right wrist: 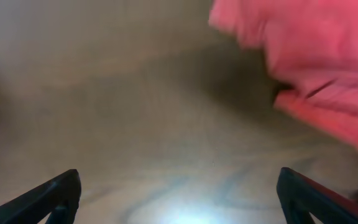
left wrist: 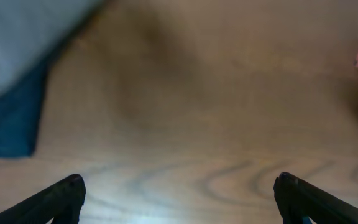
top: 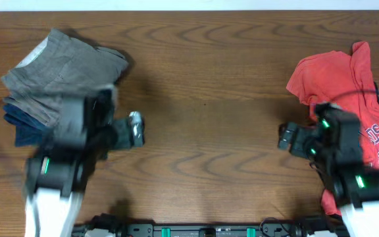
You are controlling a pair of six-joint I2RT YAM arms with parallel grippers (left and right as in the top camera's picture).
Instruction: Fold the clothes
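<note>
clothes (top: 339, 79) lie in two lots on wood table (top: 202, 72), well apart.

lot 1: red t-shirt (top: 367, 105), unfolded and rumpled, at 3 o'clock of overhead view, running from approx 2 to 4 o'clock along the table edge. white print visible on lower part; wording too small to read.

lot 2: grey garment (top: 61, 72) at 10 o'clock, folded, lying on top of blue garment (top: 24, 126). blue edge shows at the 8 o'clock side of the grey one.

left gripper (top: 135, 128) sits at 8 o'clock of table centre, just beside lot 2 on its 4 o'clock side, pointing toward 3 o'clock. arm blurred in overhead. left wrist view: both fingers (left wrist: 61, 199) spread wide, bare wood between them, nothing grasped. grey and blue cloth at 10 o'clock of that view, clear of the fingers; sliver of red at 2 o'clock.

right gripper (top: 285, 138) sits at 4 o'clock of table centre, just beside the t-shirt's 9 o'clock edge, pointing toward 9 o'clock. right wrist view: fingers (right wrist: 55, 196) spread wide, bare wood between them, nothing grasped. red cloth fills 1 to 3 o'clock of that view, not touching either finger. view blurred; cloth detail n/a.

grippers face each other across bare wood, well apart.
</note>
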